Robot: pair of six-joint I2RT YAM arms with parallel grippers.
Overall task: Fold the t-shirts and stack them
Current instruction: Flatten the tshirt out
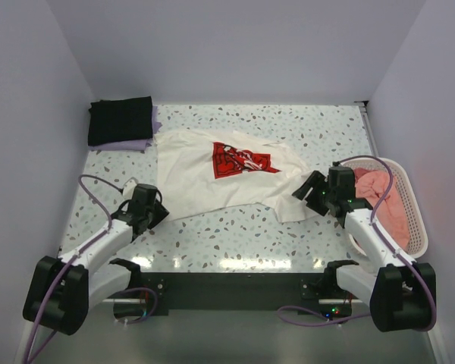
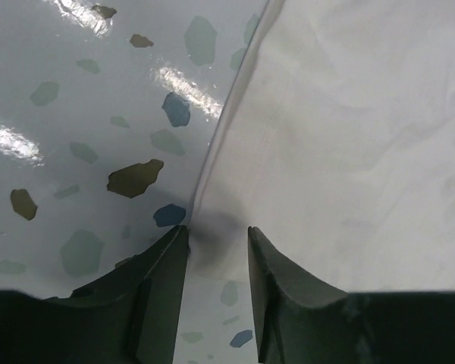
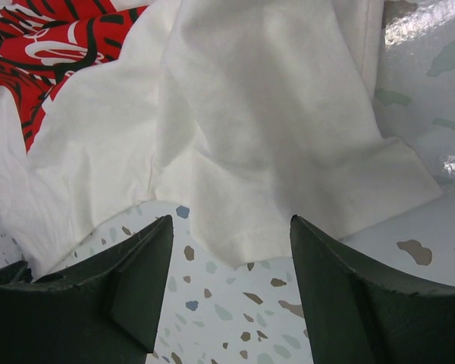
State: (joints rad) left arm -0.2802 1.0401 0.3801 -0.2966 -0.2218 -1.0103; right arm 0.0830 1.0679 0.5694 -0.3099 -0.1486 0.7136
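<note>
The cream-white t-shirt (image 1: 205,178) with a red square print (image 1: 239,161) lies spread out in the middle of the table. A folded black t-shirt (image 1: 120,119) lies on a folded pale lavender one (image 1: 144,143) at the back left. A salmon-pink t-shirt (image 1: 379,196) lies in the white basket (image 1: 418,227). My left gripper (image 1: 158,214) is open at the cream shirt's near left corner (image 2: 318,144), fingers astride its edge. My right gripper (image 1: 305,189) is open, just short of the shirt's right sleeve hem (image 3: 288,152).
The basket stands at the right edge, close behind my right arm. White walls enclose the table on the left, back and right. Purple cables loop over both arms.
</note>
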